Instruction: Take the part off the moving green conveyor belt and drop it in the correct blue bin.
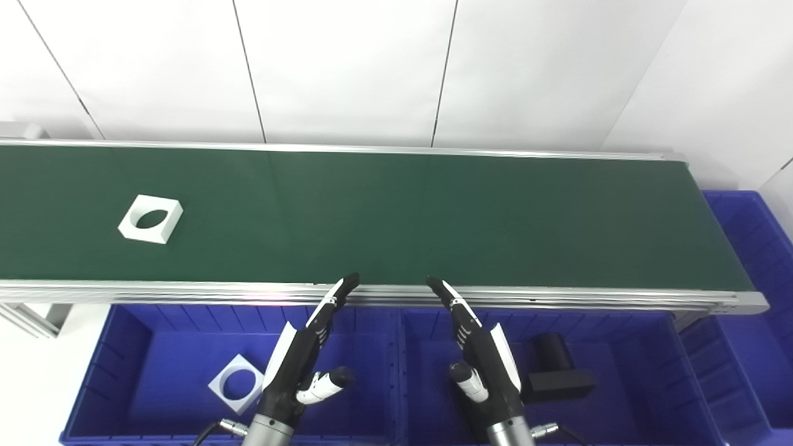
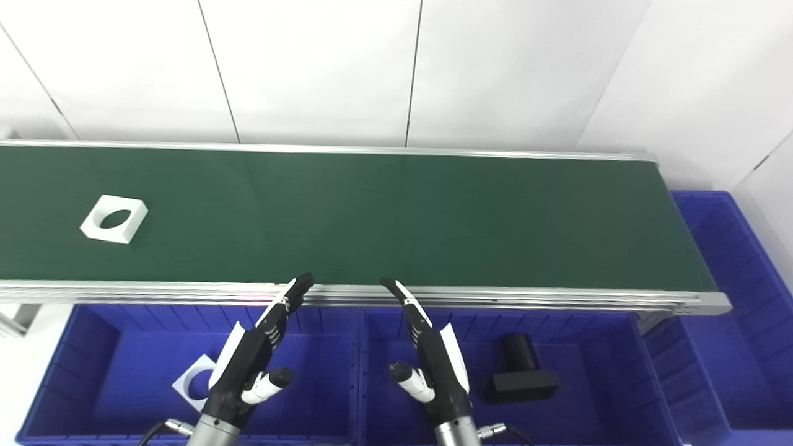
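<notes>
A green conveyor belt (image 1: 396,217) is shown spanning the scene, with blue bins (image 1: 155,371) set below its near rail. A white square part (image 1: 150,218) with a round hole lies at the belt's left end. Both the left hand (image 1: 303,356) and right hand (image 1: 483,353) are held open, empty, above the bins. A white plate (image 1: 235,384) and black block (image 1: 557,371) are contained separately.
</notes>
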Available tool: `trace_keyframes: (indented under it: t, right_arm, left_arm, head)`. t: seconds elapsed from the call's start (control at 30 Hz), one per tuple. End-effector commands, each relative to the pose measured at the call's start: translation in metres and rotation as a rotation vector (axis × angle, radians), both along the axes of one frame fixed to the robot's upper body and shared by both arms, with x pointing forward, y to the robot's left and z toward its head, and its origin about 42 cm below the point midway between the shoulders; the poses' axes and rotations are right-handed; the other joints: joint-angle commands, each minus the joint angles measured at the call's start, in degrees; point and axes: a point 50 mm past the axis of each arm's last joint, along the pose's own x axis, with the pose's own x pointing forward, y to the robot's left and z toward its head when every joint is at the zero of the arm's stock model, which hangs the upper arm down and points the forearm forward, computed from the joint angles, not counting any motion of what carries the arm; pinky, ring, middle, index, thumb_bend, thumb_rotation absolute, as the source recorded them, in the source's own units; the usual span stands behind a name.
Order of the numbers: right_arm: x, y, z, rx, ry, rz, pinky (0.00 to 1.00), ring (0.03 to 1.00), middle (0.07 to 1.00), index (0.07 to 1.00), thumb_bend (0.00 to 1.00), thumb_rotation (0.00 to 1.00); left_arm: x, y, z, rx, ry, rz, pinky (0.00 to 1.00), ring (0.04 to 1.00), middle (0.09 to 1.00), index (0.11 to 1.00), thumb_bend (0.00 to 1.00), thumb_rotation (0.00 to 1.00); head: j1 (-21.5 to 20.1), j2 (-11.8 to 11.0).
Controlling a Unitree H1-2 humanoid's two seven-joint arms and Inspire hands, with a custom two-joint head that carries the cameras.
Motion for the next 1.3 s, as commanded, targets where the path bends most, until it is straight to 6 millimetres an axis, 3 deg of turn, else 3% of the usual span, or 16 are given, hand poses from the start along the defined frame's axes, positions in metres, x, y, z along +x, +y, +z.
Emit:
trace_keyframes:
  t: [0.0,0.57,1.27]
  right_arm:
    - [0.004,0.005,0.013,0.035,-0.081,0.0,0.97,0.956,0.929,0.899,1.0,0.96]
    - [0.005,-0.002,0.012,0.117,-0.052,-0.017,0.97,0.951,0.926,0.901,1.0,0.92]
    - [0.004,-0.006,0.006,0.085,-0.037,-0.031,0.94,0.933,0.918,0.901,0.97,0.91]
  left_arm:
    - [0.008,-0.001,0.013,-0.014,-0.083,-0.008,0.97,0.971,0.943,0.93,0.95,0.89]
    - [0.007,-0.004,0.012,-0.036,-0.07,-0.018,0.98,0.973,0.943,0.929,0.95,0.87]
    - [0.01,-0.004,0.012,-0.043,-0.065,-0.033,0.97,0.97,0.944,0.919,0.97,0.86]
  head:
    - [0.08,-0.07]
    - [0.83,0.4]
    - [0.48,0.34]
